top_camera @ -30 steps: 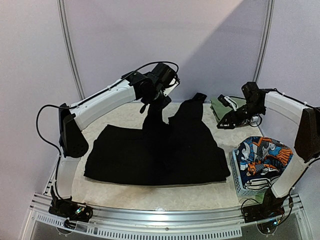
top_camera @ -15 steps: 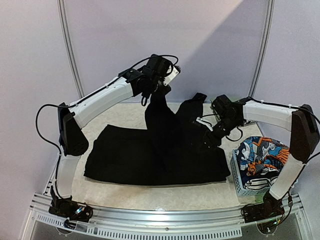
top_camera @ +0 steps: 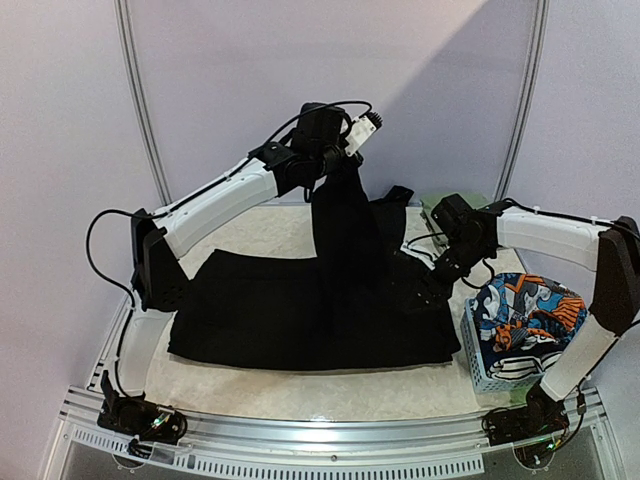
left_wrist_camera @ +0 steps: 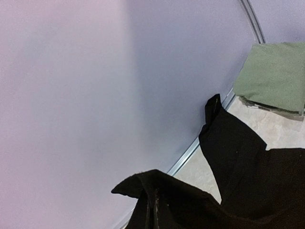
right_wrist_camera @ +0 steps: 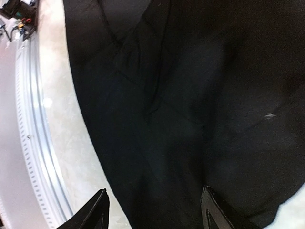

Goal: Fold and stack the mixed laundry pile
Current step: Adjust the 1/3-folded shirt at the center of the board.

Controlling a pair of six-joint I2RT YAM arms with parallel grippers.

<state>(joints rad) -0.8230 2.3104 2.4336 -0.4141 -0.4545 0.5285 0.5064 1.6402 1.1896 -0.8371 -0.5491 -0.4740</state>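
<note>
**Black garment mid-fold, one strip held aloft**

Nearest the arm bases, at about 4 o'clock on the surface (top_camera: 300, 395), the pale blue basket (top_camera: 482, 372) held the cartoon-print garment (top_camera: 525, 305), not yet folded. The large black garment (top_camera: 250, 315) lay spread across the middle of the surface, its near hem running roughly from 7 to 5 o'clock.

Over the garment's 3 o'clock side hovered the right gripper (right_wrist_camera: 153, 193), jaws wide and holding nothing, with black cloth filling the gap beneath them (whether the tips touched the fabric could not be told).

Farther back, toward 12 o'clock, the left gripper (left_wrist_camera: 153, 212) was pinched tight on a bunched edge of the same garment and carried it high, so a tall dark strip hung down to the spread cloth. Beyond it, near 1 o'clock against the back wall, sat the folded olive-green cloth (left_wrist_camera: 274, 76).

The step in hand looked like the first fold of the black garment. The next move probably called for the right gripper to pin or take the cloth on its side, so that the raised strip could be laid across without dragging the rest out of shape.
</note>
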